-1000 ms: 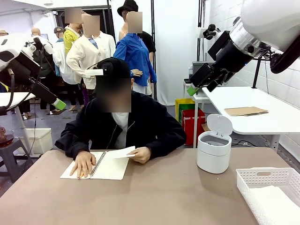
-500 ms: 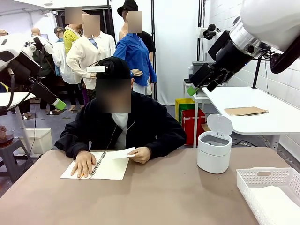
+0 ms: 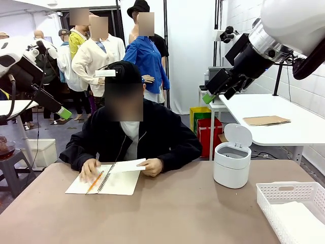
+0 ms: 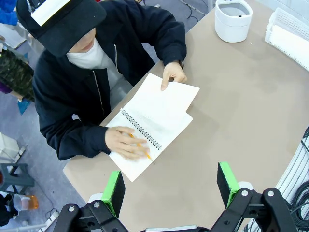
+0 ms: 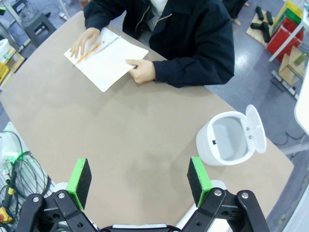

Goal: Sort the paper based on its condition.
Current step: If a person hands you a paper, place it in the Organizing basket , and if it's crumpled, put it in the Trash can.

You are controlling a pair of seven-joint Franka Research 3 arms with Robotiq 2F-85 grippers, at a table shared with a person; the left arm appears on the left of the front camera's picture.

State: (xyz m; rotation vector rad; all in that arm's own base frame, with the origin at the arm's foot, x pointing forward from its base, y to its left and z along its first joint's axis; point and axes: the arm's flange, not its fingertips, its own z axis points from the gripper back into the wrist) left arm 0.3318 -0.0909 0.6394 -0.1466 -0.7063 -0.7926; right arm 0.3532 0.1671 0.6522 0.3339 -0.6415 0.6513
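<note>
White arms (image 3: 289,20), black green-padded fingers (image 5: 79,181)

One surface (image 3: 167,213), one person (image 3: 147,132) at it. Two robot hands: left hand (image 4: 170,186), right hand (image 5: 138,175). One notebook (image 3: 122,184), one pencil (image 3: 95,181), one sheet of paper (image 3: 129,165) lifted at it. One bin (image 3: 231,170), one basket (image 3: 284,193). The white layer in the basket cannot be counted in sheets.

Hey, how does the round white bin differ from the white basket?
The bin is round with solid walls; the basket is rectangular with slotted walls. The bin's lid stands open; the basket has none. The bin is taller; the basket is low and wide. Both are white.
</note>
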